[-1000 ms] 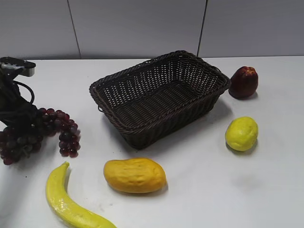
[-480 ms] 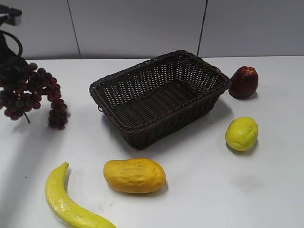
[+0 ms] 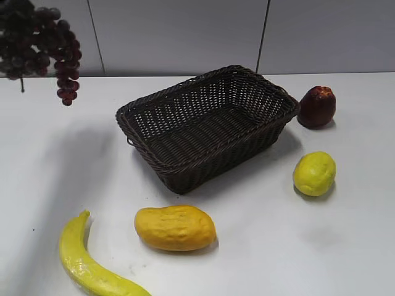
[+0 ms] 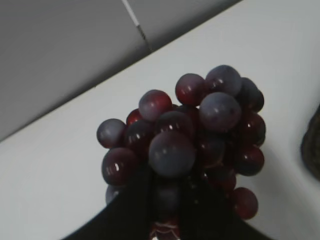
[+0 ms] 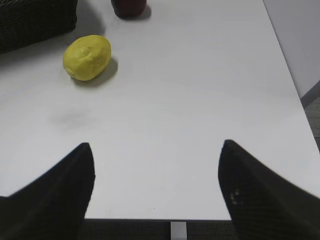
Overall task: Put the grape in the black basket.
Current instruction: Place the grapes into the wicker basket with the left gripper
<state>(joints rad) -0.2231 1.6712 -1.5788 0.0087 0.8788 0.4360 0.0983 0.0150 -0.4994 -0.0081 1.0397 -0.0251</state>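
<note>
The grape (image 3: 43, 46), a bunch of dark red-purple and greyish berries, hangs in the air at upper left, well apart from the black basket (image 3: 207, 126), which sits upright and empty mid-bench.

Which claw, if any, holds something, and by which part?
The left claw holds the grape bunch from its near side; exact contact is hidden. The right claw is open, empty.

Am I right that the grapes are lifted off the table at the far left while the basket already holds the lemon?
Not quite: the black basket is empty. The exterior view shows the lemon on the table to its right. The grape is indeed lifted at far left.
</note>
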